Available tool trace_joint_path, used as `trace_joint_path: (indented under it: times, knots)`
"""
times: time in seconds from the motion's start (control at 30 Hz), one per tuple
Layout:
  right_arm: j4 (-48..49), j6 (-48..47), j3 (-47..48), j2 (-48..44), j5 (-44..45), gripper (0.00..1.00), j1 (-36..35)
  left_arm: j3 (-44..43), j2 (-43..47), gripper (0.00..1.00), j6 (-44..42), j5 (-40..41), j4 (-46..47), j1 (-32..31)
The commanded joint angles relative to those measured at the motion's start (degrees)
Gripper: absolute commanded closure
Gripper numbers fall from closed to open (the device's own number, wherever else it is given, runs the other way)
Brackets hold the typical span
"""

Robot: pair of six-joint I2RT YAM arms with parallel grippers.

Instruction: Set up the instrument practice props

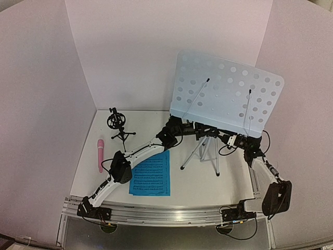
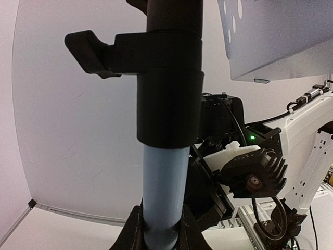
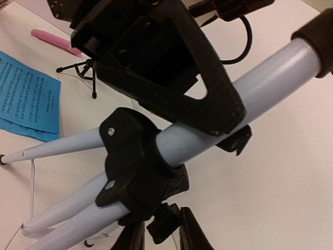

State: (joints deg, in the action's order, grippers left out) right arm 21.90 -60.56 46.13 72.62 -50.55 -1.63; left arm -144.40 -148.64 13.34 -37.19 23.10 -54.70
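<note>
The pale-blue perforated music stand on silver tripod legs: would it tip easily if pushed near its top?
Probably yes: the pale-blue perforated music stand carries a wide desk high above narrowly spread silver tripod legs, so it looks top-heavy. Its smooth round pole might slip or turn in a grip.

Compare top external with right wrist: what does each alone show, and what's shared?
Top external only: the music stand's perforated desk. Right wrist only: the black hub joining the stand's legs. Shared: pink microphone, blue sheet music, mic mount, tripod legs.
</note>
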Motion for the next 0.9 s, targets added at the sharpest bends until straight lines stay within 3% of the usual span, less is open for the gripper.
trace_joint_path:
  times: [0.0,0.27,0.47,0.6,0.87]
  knots:
    - [-2.28,-0.41,1.18,-1.09,-3.13,0.84,-2.02,-1.24,0.7,1.0,7.02,5.02,6.53,-0.5]
    - [-16.49,2.55,4.3,-2.96,-4.05,0.92,-1.99,0.73,1.08,1.0,3.3,4.23,8.94,-0.39]
    - [-19.17,11.89,3.61,-4.32,-4.7,0.93,-2.05,1.05,0.58,1.0,1.75,3.36,10.5,-0.41]
    - [-29.07,13.07,6.41,-3.34,-6.12,0.95,-2.02,1.07,0.46,1.0,0.25,3.44,10.24,-0.42]
    - [-33.02,20.63,8.44,-1.07,-9.59,0.96,-1.85,2.15,0.78,1.0,-1.29,4.01,10.33,-0.41]
